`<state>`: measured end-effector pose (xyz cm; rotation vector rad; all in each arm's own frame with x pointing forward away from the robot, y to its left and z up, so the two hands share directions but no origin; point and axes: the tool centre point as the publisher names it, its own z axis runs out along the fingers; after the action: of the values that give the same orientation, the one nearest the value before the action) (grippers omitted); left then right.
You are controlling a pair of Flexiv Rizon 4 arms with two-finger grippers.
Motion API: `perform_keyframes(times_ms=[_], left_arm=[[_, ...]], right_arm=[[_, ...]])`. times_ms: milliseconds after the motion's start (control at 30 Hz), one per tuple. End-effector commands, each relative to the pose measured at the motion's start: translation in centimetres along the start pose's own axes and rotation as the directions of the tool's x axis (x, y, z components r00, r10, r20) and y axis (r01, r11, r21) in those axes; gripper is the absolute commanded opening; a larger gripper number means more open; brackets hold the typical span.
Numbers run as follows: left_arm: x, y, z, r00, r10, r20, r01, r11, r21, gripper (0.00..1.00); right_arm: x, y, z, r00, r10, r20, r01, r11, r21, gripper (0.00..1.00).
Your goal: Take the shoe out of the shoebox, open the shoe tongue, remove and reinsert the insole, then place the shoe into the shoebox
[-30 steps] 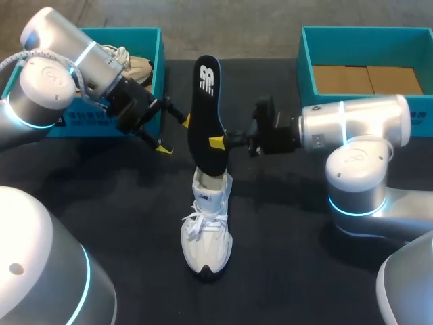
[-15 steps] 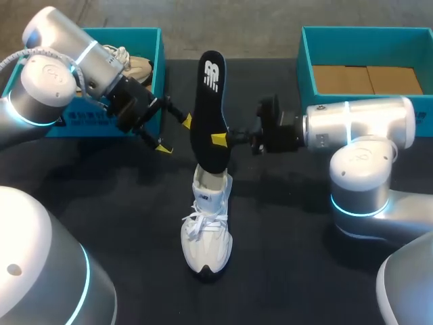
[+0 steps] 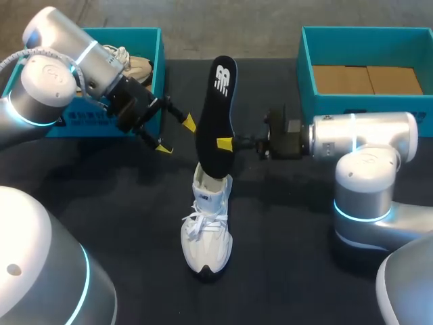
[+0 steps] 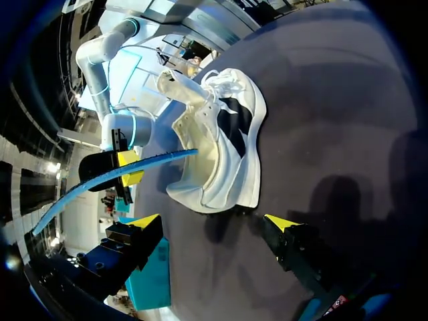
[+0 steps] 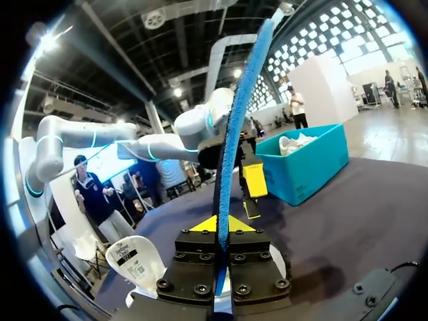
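Insole [image 3: 218, 115] pinched in my right hand [image 3: 224, 143], lower end at mouth of white sneaker [image 3: 207, 227] on table [image 3: 291, 271]; over last second it tips rightward, reinsertion under way. Left hand [image 3: 178, 136] wide, empty.

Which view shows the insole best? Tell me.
Head view: the insole shows its whole black face, lower end at the shoe, right gripper pinching its edge. The left wrist view shows it edge-on, a thin blue strip beside the shoe. The right wrist view shows only its blue edge in the gripper.
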<state>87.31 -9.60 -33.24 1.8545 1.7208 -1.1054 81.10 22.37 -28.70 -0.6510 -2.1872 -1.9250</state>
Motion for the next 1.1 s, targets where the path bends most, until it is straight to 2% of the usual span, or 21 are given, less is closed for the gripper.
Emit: perform_keyframes(times_ms=[33,233,633,800,1000,1100], left_arm=[[0.0,0.0,0.0,1.000,0.000,-0.003,0.000,1.000,0.000,1.00],[0.0,0.0,0.0,1.000,0.000,-0.003,0.000,1.000,0.000,1.00],[0.0,0.0,0.0,1.000,0.000,-0.003,0.000,1.000,0.000,1.00],[0.0,0.0,0.0,1.000,0.000,-0.003,0.000,1.000,0.000,1.00],[0.0,0.0,0.0,1.000,0.000,-0.003,0.000,1.000,0.000,1.00],[0.0,0.0,0.0,1.000,0.000,-0.003,0.000,1.000,0.000,1.00]], right_arm=[[0.1,-0.2,0.3,1.000,0.004,0.009,-0.004,1.000,-0.006,0.00],[-0.3,-1.0,0.6,0.999,0.033,0.004,-0.033,0.999,-0.015,0.00],[0.1,-1.3,-0.1,0.999,0.045,0.011,-0.045,0.999,-0.023,0.00],[0.1,-1.1,-0.4,0.999,0.040,-0.005,-0.040,0.999,-0.034,0.00],[0.8,0.3,-0.8,1.000,0.009,0.001,-0.009,1.000,-0.020,0.00],[0.7,0.1,-1.1,1.000,0.014,0.005,-0.014,1.000,-0.020,0.00]])
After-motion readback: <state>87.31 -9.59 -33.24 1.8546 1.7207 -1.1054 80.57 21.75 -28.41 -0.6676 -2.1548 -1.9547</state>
